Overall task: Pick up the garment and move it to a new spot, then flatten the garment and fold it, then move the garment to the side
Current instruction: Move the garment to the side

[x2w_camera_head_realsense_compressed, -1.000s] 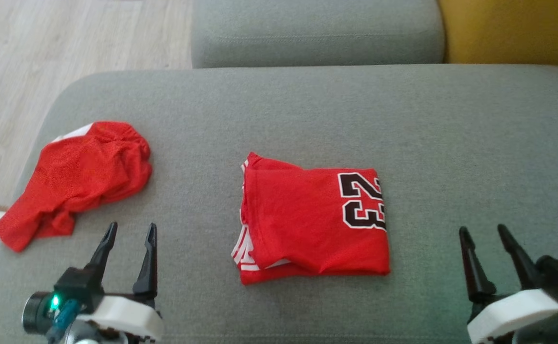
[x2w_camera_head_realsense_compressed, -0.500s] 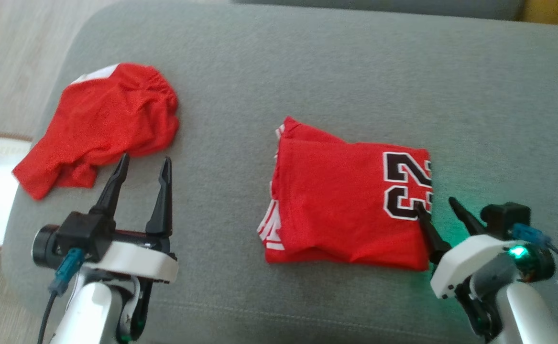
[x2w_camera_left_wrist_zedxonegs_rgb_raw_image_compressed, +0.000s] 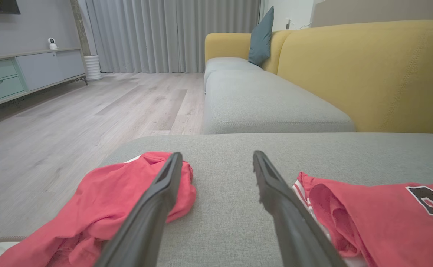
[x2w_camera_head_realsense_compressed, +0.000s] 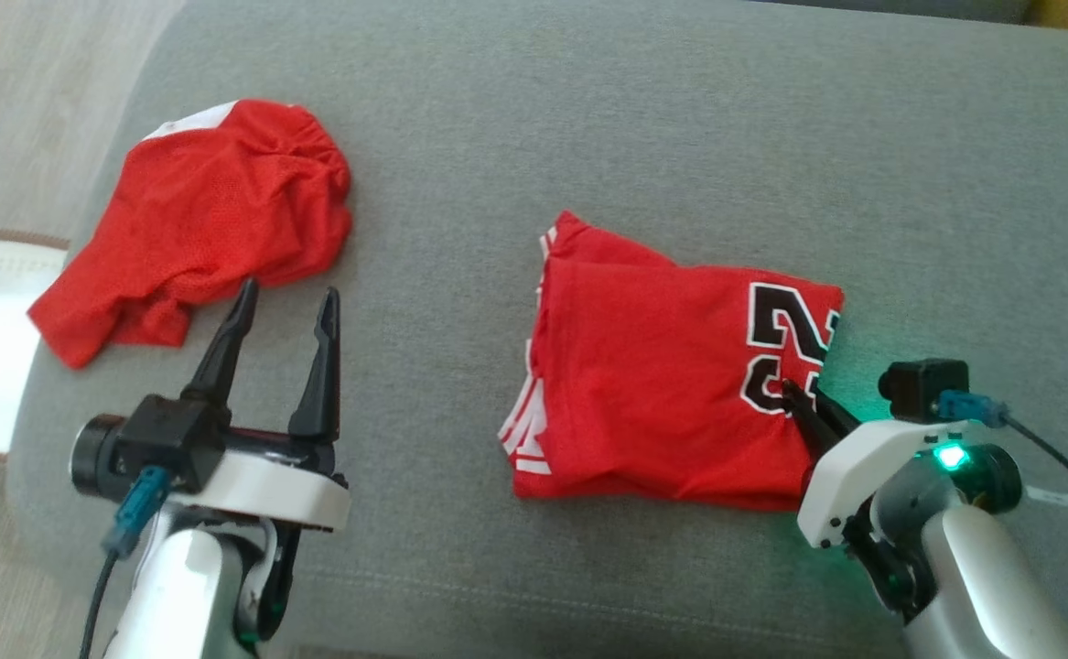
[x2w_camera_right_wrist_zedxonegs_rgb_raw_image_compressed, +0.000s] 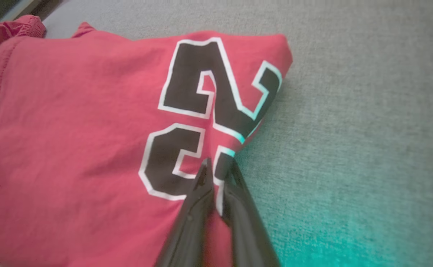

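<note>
The garment (x2w_camera_head_realsense_compressed: 662,366) is a folded red jersey with a black "23", lying on the grey sofa cushion (x2w_camera_head_realsense_compressed: 588,119). My right gripper (x2w_camera_head_realsense_compressed: 803,403) is shut on its right edge, by the lower digit. In the right wrist view the two fingers pinch a raised ridge of the garment (x2w_camera_right_wrist_zedxonegs_rgb_raw_image_compressed: 90,129) at the gripper (x2w_camera_right_wrist_zedxonegs_rgb_raw_image_compressed: 219,165). My left gripper (x2w_camera_head_realsense_compressed: 288,302) is open and holds nothing, hovering over bare cushion left of the garment. In the left wrist view that gripper (x2w_camera_left_wrist_zedxonegs_rgb_raw_image_compressed: 217,155) has the garment (x2w_camera_left_wrist_zedxonegs_rgb_raw_image_compressed: 379,215) at its right.
A second red garment (x2w_camera_head_realsense_compressed: 195,220), crumpled, lies at the cushion's left end, just beyond my left fingertips (x2w_camera_left_wrist_zedxonegs_rgb_raw_image_compressed: 120,200). The cushion's left edge drops to wooden floor (x2w_camera_left_wrist_zedxonegs_rgb_raw_image_compressed: 71,122). Another grey cushion (x2w_camera_left_wrist_zedxonegs_rgb_raw_image_compressed: 261,107) and the yellow backrest (x2w_camera_left_wrist_zedxonegs_rgb_raw_image_compressed: 368,74) lie beyond.
The head camera has tilted down. My right gripper moved in to the jersey's right edge and shut on it, puckering the cloth. The left gripper stayed open.
</note>
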